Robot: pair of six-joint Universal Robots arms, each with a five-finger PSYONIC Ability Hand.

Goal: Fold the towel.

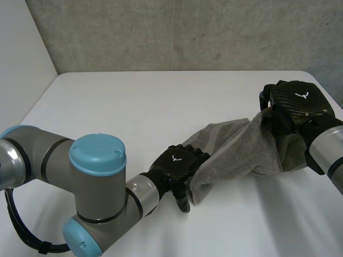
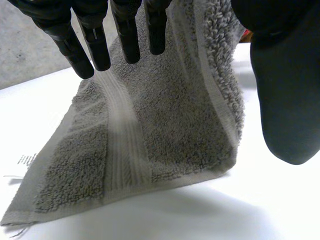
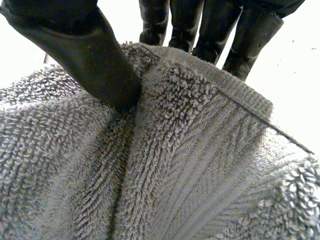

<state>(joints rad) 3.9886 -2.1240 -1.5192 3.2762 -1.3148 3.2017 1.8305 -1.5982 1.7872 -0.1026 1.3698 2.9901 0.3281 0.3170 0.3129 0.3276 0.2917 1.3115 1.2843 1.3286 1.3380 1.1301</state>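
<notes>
A grey towel (image 1: 236, 155) stretches across the white table (image 1: 161, 101), rising from its low end in front of me up to the right. My left hand (image 1: 177, 163) is at that low end, open. In the left wrist view its straight fingers (image 2: 85, 35) and thumb (image 2: 287, 90) stand apart, with the towel (image 2: 150, 140) below them and its corner flat on the table. My right hand (image 1: 295, 101) holds the raised end above the table. There the thumb (image 3: 90, 50) presses the towel's (image 3: 175, 175) hemmed edge against the fingers (image 3: 210, 25) behind it.
A grey concrete wall (image 1: 187, 32) runs behind the table. The table's left edge (image 1: 37, 101) borders a pale wall. A small white label (image 2: 25, 160) sticks out from under the towel's low corner.
</notes>
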